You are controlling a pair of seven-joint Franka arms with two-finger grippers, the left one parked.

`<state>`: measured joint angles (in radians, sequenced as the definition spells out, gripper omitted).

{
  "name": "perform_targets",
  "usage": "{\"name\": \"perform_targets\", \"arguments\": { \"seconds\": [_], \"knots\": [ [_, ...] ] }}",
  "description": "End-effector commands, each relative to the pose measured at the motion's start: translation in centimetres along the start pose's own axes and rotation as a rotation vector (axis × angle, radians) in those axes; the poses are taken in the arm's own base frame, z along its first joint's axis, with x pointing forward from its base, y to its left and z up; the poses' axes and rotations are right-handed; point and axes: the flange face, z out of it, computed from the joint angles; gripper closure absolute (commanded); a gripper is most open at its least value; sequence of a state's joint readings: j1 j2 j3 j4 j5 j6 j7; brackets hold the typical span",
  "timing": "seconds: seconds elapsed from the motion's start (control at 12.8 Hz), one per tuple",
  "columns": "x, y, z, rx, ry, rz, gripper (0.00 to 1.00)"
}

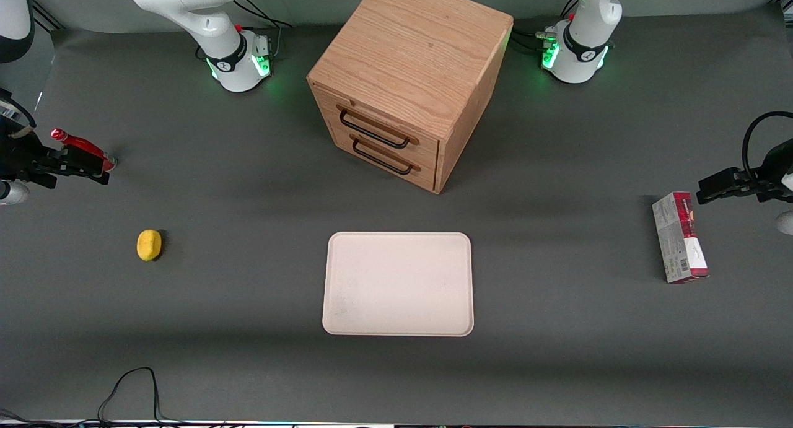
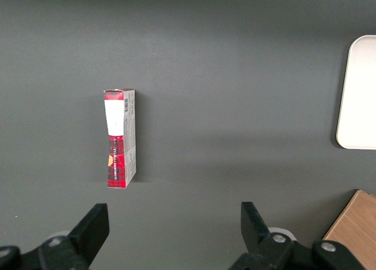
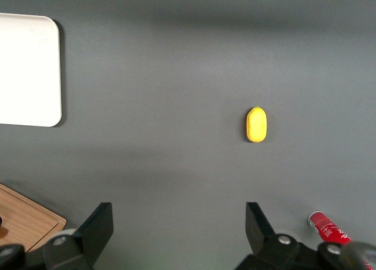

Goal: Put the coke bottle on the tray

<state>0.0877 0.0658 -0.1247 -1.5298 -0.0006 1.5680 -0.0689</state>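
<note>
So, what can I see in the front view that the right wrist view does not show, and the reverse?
Only the front view shows the red-and-grey carton toward the parked arm's end, the drawer cabinet's two black handles, and the whole coke bottle, standing on the table partly covered by the gripper. Only the right wrist view shows the gripper's fingers spread open with nothing between them. Both show the yellow lemon, the cream tray, bare, the wooden cabinet, and the bottle's bottom end.
</note>
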Motion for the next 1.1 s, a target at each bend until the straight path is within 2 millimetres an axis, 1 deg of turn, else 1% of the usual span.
{"name": "perform_targets", "arguments": {
  "seconds": [0.0,0.16,0.23,0.31,0.39,0.55,0.63,0.7,0.86,1.02],
  "knots": [
    [-0.1,-0.1,-0.3,0.026,0.000,0.025,0.00],
    [0.0,-0.2,-0.2,0.023,-0.002,0.010,0.00],
    [0.2,0.2,0.1,0.012,-0.005,0.006,0.00],
    [0.2,1.2,0.2,0.005,-0.007,-0.008,0.00],
    [-0.2,3.7,0.1,-0.027,-0.010,-0.017,0.00],
    [-1.3,9.6,-0.3,-0.058,-0.010,-0.023,0.00],
    [-2.2,13.1,-0.6,-0.061,-0.006,-0.017,0.00],
    [-3.2,16.0,-0.9,-0.062,-0.003,-0.020,0.00],
    [-5.9,22.1,-0.9,-0.061,-0.008,-0.016,0.00],
    [-8.4,26.5,-0.7,-0.061,-0.014,-0.019,0.00]
  ]
}}
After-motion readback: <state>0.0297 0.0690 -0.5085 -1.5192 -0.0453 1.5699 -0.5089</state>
